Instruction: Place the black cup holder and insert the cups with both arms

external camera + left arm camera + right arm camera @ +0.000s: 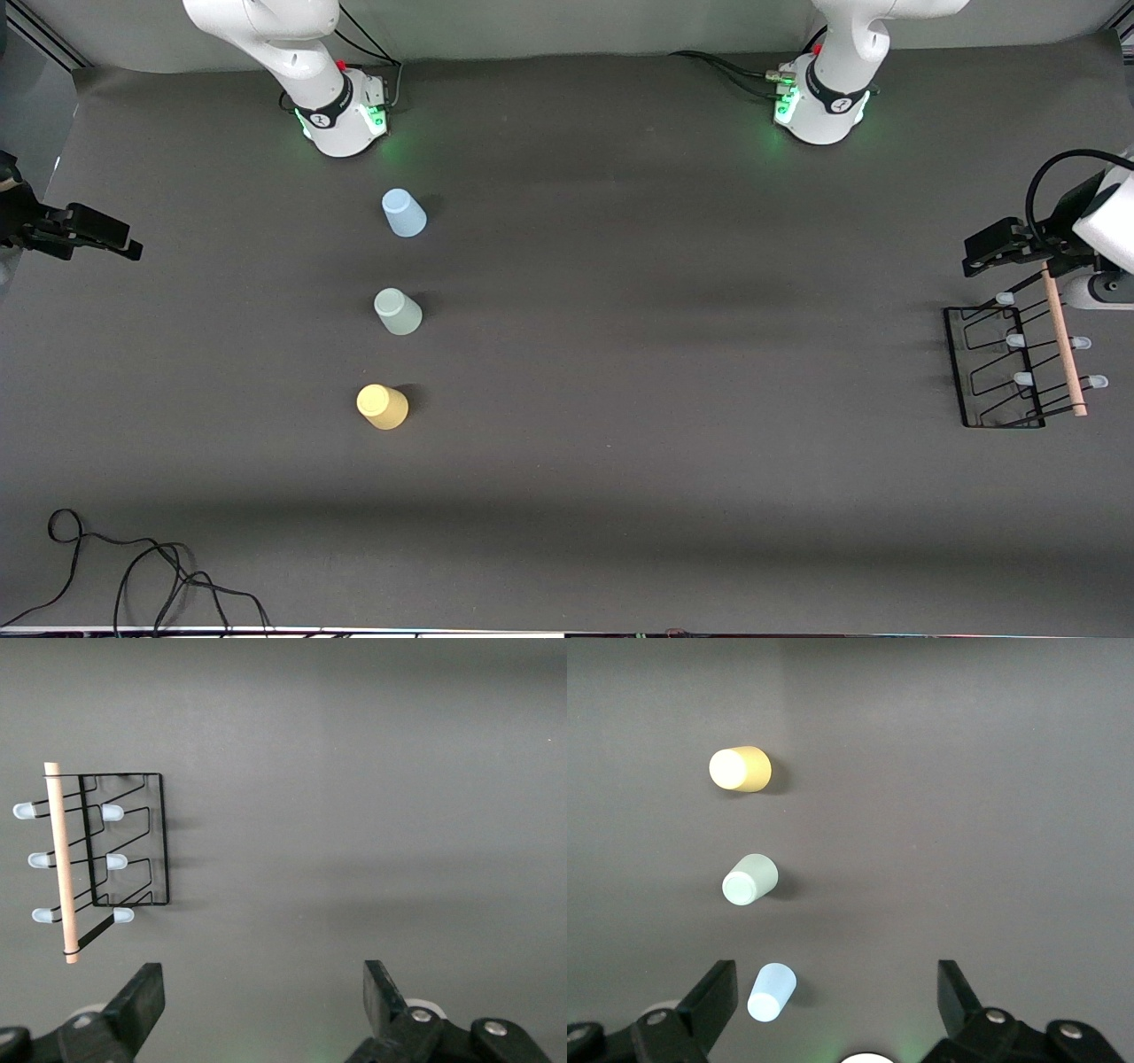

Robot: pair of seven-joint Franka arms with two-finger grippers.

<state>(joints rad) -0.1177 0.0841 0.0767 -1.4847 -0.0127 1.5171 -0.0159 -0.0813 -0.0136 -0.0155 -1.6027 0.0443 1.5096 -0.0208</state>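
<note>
1. Front view: black cup holder (1001, 372) stands on the table (673, 372) at the left arm's end. Its rectangular wire base lies flat.
2. Long axis: wooden rod handle (1063, 341) runs along the top of the rack, one end toward the robots' bases, the other toward the front camera. Rod slightly tilted off the base's long edge.
3. Pale-tipped prongs (112, 812) stick out sideways from the rod line, three to each side, seen in the left wrist view.
4. Left gripper (1010, 244) is over the table at the base-side end of the rack, high above the rod's end. Jaws wide open, holding nothing; both fingers (142, 997) show well apart in the left wrist view, clear of the rack.
5. Cups stand mouth-down in a line toward the right arm's end: light blue cup (404, 213) nearest the bases, pale green cup (398, 311) in the middle, yellow cup (382, 407) nearest the front camera. Well apart from each other and from the rack.
6. Right gripper (84, 235) waits at the table edge at the right arm's end. Jaws wide open, empty; fingers (713, 997) spread in the right wrist view.
7. Loose black cable (133, 567) lies on the table near the front camera, at the right arm's end.
</note>
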